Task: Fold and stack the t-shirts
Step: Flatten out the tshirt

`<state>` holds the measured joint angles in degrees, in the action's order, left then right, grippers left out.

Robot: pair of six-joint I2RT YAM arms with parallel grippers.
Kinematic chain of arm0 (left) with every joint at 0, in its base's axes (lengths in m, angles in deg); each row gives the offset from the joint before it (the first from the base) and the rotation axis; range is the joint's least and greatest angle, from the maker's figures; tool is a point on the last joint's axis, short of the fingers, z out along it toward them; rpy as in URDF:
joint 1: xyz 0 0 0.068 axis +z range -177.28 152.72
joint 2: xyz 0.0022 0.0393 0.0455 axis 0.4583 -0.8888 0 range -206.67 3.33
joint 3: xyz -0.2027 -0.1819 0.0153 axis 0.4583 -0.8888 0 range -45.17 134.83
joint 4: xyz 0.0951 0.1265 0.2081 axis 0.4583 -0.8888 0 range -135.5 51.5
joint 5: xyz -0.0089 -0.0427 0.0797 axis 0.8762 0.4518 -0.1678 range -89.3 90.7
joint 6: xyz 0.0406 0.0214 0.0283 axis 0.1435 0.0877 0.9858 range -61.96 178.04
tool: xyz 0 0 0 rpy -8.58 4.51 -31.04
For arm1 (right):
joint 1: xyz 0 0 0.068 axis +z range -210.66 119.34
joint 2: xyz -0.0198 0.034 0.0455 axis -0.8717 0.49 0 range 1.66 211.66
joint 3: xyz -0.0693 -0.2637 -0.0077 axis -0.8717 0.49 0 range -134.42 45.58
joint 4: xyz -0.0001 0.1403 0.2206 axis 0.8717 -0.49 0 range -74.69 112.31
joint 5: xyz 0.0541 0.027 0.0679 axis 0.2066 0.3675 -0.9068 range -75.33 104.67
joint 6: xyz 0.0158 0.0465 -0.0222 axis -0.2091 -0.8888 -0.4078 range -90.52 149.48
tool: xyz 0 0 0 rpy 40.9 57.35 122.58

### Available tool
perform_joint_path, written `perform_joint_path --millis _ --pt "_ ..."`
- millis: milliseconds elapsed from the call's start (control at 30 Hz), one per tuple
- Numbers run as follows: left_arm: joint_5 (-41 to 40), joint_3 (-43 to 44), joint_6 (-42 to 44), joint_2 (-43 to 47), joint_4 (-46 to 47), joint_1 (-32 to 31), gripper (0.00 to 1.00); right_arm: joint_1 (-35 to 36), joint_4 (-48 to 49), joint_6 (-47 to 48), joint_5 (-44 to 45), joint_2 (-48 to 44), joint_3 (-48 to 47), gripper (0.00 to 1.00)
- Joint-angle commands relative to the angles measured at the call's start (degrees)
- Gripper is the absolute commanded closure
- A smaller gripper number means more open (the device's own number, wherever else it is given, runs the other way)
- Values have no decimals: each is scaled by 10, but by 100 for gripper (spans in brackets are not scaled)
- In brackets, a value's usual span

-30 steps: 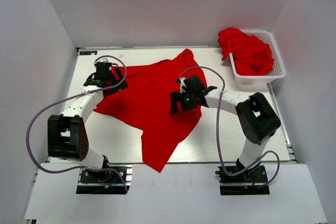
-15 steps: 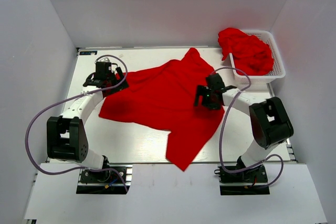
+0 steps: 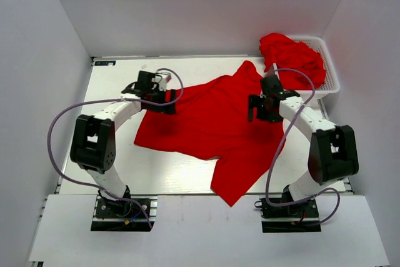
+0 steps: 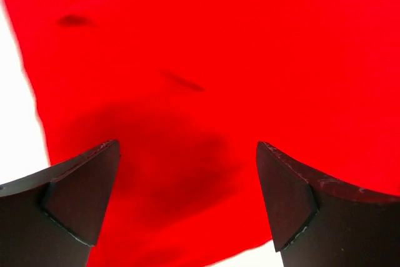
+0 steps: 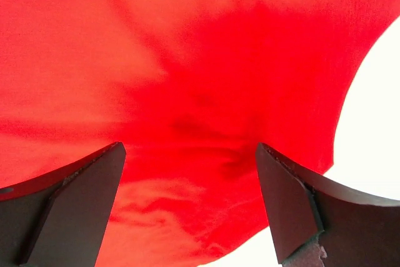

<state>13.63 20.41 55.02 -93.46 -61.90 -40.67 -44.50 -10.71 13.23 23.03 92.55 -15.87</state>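
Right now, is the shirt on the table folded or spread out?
Spread out, not folded: the shirt lies as one rumpled layer across the table, with a corner reaching past the near edge.

Bare counter (image 3: 169, 173) along the near edge, left of centre, is open to a pass. There is also a narrow free strip along the far edge.

T-shirt (image 3: 212, 123) covers the middle; one corner hangs over the near edge.

Far right corner blocked: basket (image 3: 334, 85) heaped above its rim with red shirts (image 3: 294, 57).

Right end effector (image 3: 256, 109) near the basket, fingers spread over cloth — tight gap there.

Left end effector (image 3: 161, 100) fingers spread, over the shirt's left edge.

Left cable (image 3: 53, 148) bulges toward the left wall (image 3: 37, 92); right cable (image 3: 270, 167) loops over the shirt's right side.
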Motion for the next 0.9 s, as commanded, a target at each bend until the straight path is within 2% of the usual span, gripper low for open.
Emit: perform_joint_path --millis 0,300,567,867 --pt "21 59 116 -15 -14 -32 0 1 -36 75 -61 -47 -64 10" --pt "-7 121 161 -98 -57 -58 4 0 -109 74 -102 -26 -133 10" --pt "-67 106 167 -92 -23 -68 4 -3 -104 50 -105 -24 -125 10" --pt "-126 96 135 -110 22 -85 1 -6 -106 40 -92 -29 -115 10"
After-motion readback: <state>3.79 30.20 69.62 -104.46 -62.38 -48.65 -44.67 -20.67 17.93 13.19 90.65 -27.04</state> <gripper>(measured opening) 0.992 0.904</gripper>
